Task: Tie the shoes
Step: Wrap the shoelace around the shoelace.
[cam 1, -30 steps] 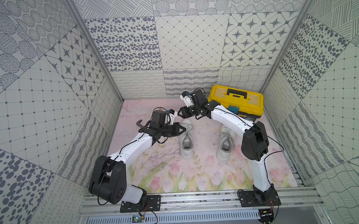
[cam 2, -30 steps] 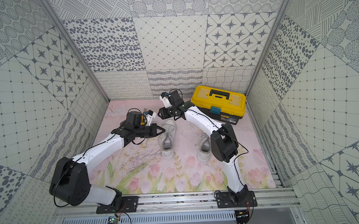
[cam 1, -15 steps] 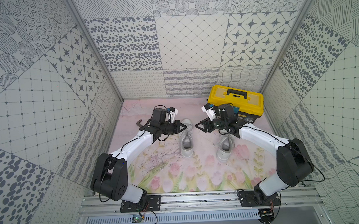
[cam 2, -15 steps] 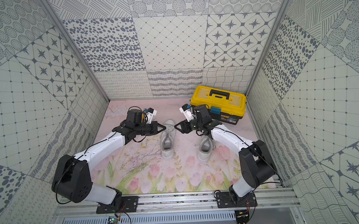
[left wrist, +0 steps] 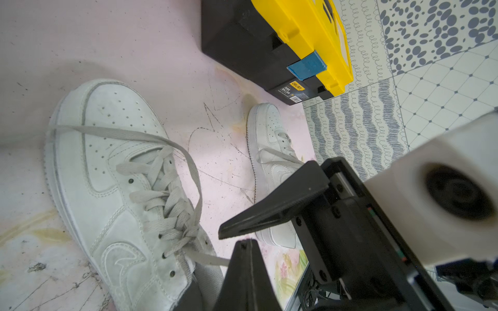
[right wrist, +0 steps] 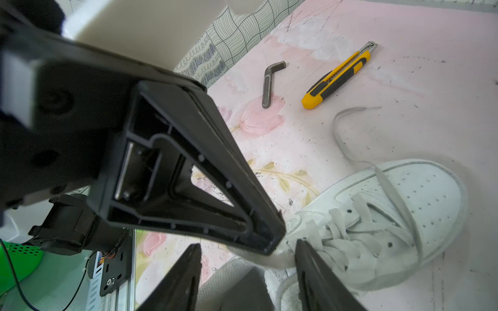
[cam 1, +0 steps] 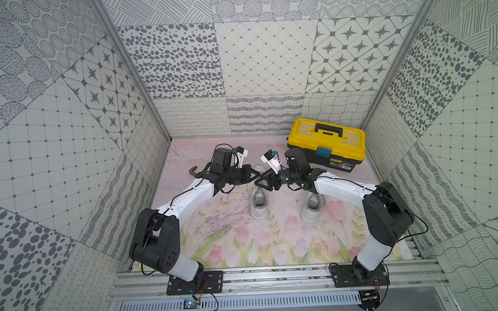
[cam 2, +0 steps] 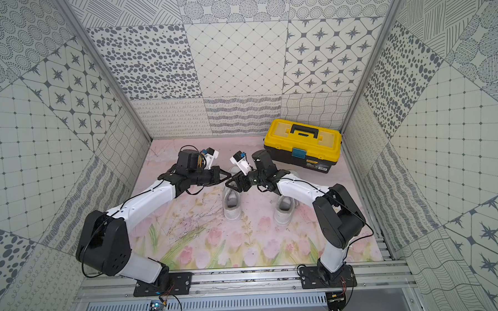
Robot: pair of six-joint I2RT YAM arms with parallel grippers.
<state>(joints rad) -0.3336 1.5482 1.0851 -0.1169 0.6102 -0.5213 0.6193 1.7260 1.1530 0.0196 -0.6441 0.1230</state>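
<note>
Two white shoes stand side by side on the floral mat, toes toward the back wall. The left shoe (cam 1: 258,203) (cam 2: 232,204) is under both grippers; the right shoe (cam 1: 312,208) (cam 2: 284,209) is partly under the right arm. My left gripper (cam 1: 254,176) (left wrist: 244,243) is shut on a pale lace end (left wrist: 207,258) pulled sideways from the left shoe (left wrist: 113,188) near its top eyelets. My right gripper (cam 1: 261,182) (right wrist: 248,258) is open, its fingers (right wrist: 310,269) either side of that lace (right wrist: 269,259) just past the left gripper's tip.
A yellow and black toolbox (cam 1: 326,144) (left wrist: 269,40) stands at the back right. A yellow utility knife (right wrist: 336,76) and a grey bent key (right wrist: 269,86) (cam 1: 193,170) lie on the mat behind the left arm. Patterned walls enclose three sides.
The right arm's elbow has swung out to the right and its gripper has come back toward my base to the left shoe, opening wider. The left gripper has barely moved, still shut.
</note>
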